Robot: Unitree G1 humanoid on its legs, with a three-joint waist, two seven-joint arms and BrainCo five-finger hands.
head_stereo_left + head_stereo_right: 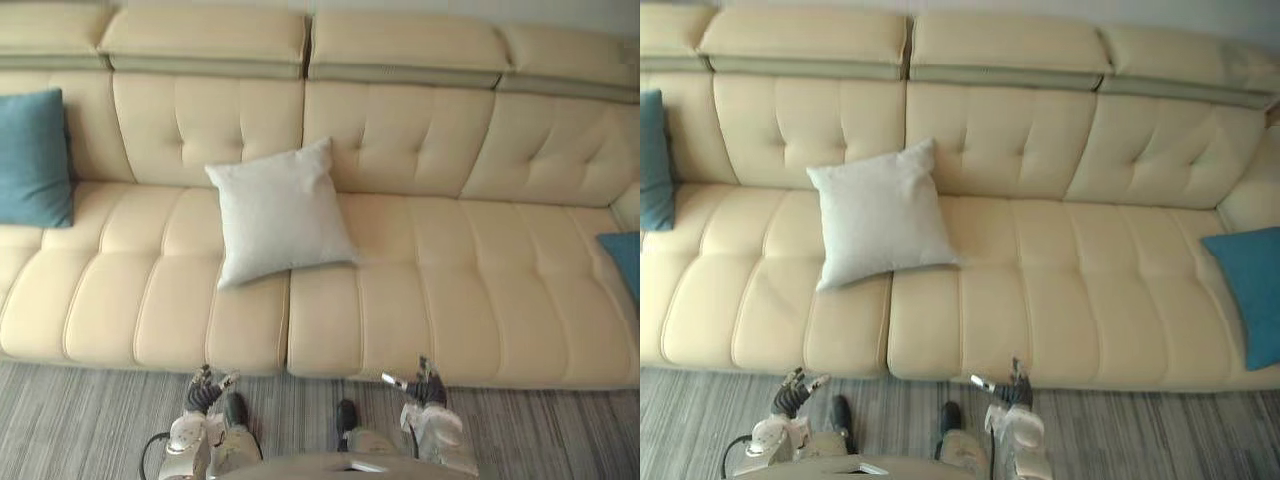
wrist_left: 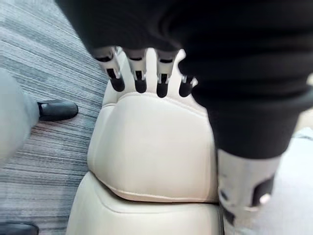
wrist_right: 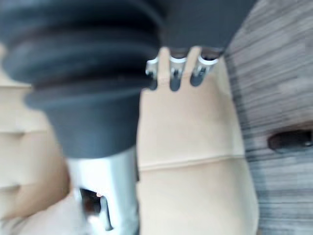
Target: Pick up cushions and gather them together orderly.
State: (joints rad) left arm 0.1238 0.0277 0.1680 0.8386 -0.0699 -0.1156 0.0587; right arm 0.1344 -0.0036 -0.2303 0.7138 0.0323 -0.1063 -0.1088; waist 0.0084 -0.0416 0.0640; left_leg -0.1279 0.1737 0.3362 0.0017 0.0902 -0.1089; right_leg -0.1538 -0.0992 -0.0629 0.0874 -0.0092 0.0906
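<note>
Left eye view: cream sofa (image 1: 480,290) spans the frame. White cushion (image 1: 280,212) leans on the backrest left of centre, rotated, with its near edge over the seam between two seat pads. Left teal cushion (image 1: 33,157) stands against the backrest at the far-left end. Right teal cushion (image 1: 625,262) sits at the right end, cut by the frame edge. All three are well apart, so I'd say nothing is gathered yet. Left hand (image 1: 205,390) and right hand (image 1: 425,385) hang low, just near of the sofa's front edge over the striped floor (image 1: 80,420), both empty.

Right eye view: same layout. The right teal cushion shows more fully, lying on the seat by the armrest.

Left wrist view: fingers (image 2: 140,78) straight, loosely spread, nothing in them. Seat front edge past them.

Right wrist view: fingers (image 3: 175,73) straight, side by side, holding nothing. Seat pad past them, floor beside.

Risks:
- The seat looks smooth, so a straight-fingered push probably slides the white cushion away instead of seating it in the hand.
- A one-corner pinch on a soft cushion likely sags, swings or slips off the near edge onto the floor.
- Both teal cushions look out of reach from this stance. Leaning instead of stepping risks balance.
</note>
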